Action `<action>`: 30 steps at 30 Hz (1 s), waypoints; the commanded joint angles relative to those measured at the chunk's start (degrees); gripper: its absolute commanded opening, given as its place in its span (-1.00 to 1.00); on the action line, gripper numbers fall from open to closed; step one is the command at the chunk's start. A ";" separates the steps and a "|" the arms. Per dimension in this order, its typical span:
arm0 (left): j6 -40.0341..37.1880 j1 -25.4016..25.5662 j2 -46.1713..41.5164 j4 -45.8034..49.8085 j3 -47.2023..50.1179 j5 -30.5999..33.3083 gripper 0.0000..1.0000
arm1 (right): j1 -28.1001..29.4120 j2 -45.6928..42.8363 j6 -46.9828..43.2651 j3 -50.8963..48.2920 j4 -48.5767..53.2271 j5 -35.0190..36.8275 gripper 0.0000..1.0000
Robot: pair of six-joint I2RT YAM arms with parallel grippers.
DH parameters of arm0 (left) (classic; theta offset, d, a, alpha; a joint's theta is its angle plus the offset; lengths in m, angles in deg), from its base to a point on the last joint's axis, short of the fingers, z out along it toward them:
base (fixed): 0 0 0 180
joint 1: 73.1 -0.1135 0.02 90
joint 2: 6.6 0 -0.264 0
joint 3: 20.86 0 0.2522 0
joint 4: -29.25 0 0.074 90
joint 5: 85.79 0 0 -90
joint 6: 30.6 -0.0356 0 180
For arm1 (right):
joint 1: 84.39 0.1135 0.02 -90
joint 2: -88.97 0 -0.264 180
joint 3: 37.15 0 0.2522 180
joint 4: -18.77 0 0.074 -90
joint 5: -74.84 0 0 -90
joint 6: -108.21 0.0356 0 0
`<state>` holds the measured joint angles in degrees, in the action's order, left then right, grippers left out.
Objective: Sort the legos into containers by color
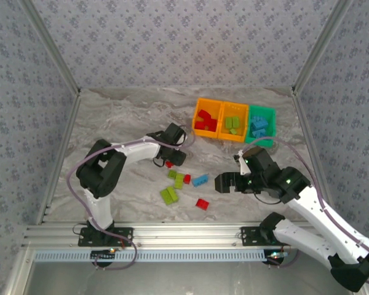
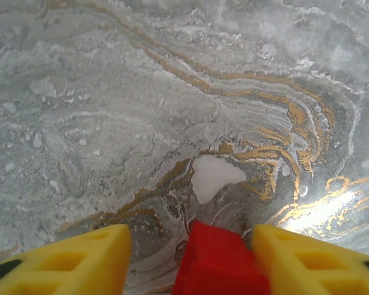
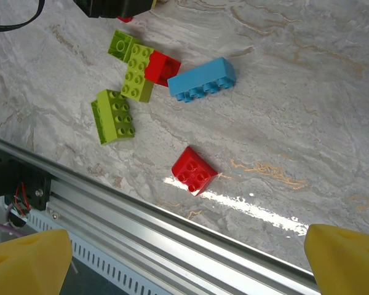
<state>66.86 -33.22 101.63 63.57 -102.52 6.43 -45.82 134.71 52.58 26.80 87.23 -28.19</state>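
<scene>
The left pincer (image 1: pixel 171 158) hangs low over the worktop (image 1: pixel 123 117), left of centre, its jaws apart and straddling a small red brick (image 2: pixel 218 261). In the left wrist view the yellow fingers (image 2: pixel 67 261) flank this brick, with a clear gap on one side and the other finger close to it or just touching, so nothing is clamped. I judge the brick light, stiff and not fragile, with glossy walls that are a little slippery. The best hold is across two flat opposite side walls, low and square, and not on the studded top; a skewed pinch could make it twist or squirt out.

Between it and the rail, slightly to the right, lies the loose cluster: a broad lime green brick (image 3: pixel 115 115), a long green brick (image 3: pixel 137 74), a small green brick (image 3: pixel 120 44), a second red brick (image 3: pixel 162 66) touching the long green one, a blue brick (image 3: pixel 202 80) just beside that, and a lone square red brick (image 3: pixel 194 170) nearer the rail (image 3: pixel 141 215).

The right pincer (image 1: pixel 224 183) hovers right of the cluster, its jaws wide apart and holding nothing.

Far right stand the joined containers: the first orange bin (image 1: pixel 208 102) with red pieces, the second orange bin (image 1: pixel 235 104) with green ones, and the green bin (image 1: pixel 262 109) with blue ones
</scene>
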 commanded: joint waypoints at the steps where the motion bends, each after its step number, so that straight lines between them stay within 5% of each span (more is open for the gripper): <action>1: 0.21 0.02 -0.61 0.26 2.01 -0.64 -0.24 | 0.42 0.34 1.06 1.38 0.82 1.30 1.00; 4: -0.47 -0.02 -1.75 -0.05 3.64 -1.42 -0.69 | 0.37 1.89 -0.14 2.89 2.02 1.98 1.00; 11: 0.27 0.30 -7.28 -2.02 2.79 -3.87 -0.73 | 0.41 3.22 -0.50 5.39 1.01 4.31 1.00; 16: 1.54 4.67 -10.07 -8.18 -5.00 -0.37 -0.81 | 0.11 3.10 0.82 6.66 -0.51 12.74 1.00; 25: 0.00 5.42 5.48 -21.95 -24.17 10.98 -0.84 | -1.07 1.42 3.41 7.06 -0.75 17.21 1.00; 30: -0.80 2.86 17.35 -20.44 -39.52 7.75 -0.81 | -1.12 -0.82 4.62 5.82 0.22 17.42 1.00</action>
<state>66.97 -28.74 114.13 43.64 -135.66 14.10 -46.65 135.51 55.36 32.27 86.20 -12.59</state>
